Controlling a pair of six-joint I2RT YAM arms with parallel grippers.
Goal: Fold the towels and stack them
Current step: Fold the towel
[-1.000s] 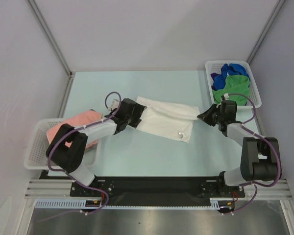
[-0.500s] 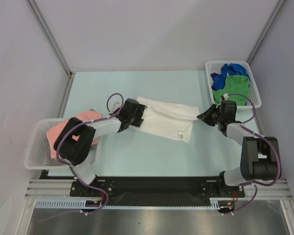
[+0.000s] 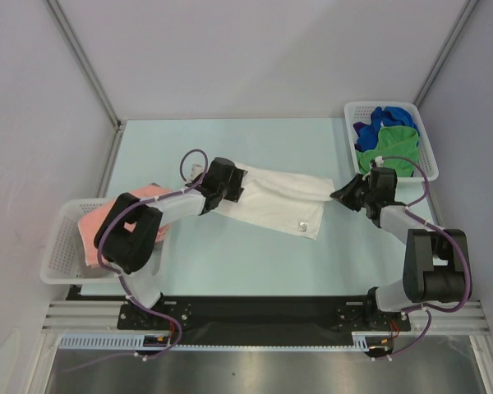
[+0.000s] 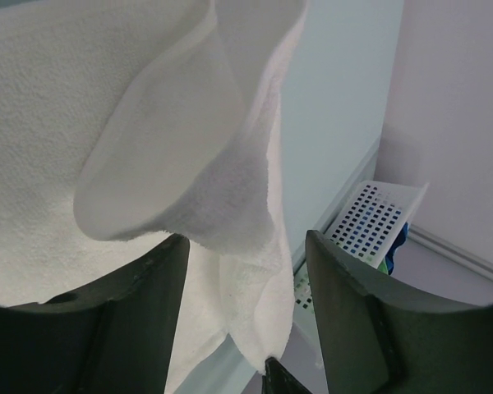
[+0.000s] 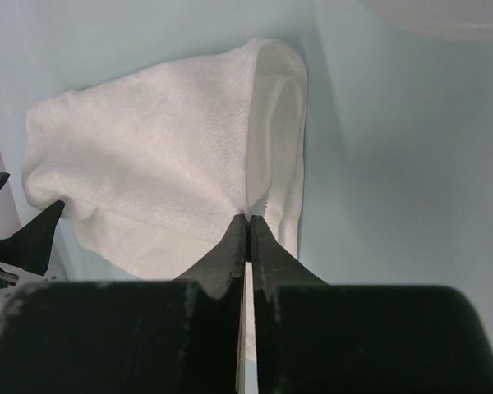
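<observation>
**Left jaws apart, right jaws pinched shut**

In the top view, the left arm point(image 3: 160, 215) rises from its base at 7 o'clock, bends at a raised elbow, and sends its forearm toward 2 o'clock. The left gripper point(image 3: 232, 184) sits low, its wrist angled toward 3 o'clock. In the left wrist view its fingers point(image 4: 148, 279) stand well apart, with a fold of towel point(image 3: 279, 201) hanging loose between them.

The right arm point(image 3: 411, 226) climbs from its base at 5 o'clock, folds at the elbow, and stretches toward 10 o'clock. The right gripper point(image 3: 338, 195) points toward 9 o'clock. Its fingers point(image 5: 230, 246) are pressed together on the towel's edge.
</observation>
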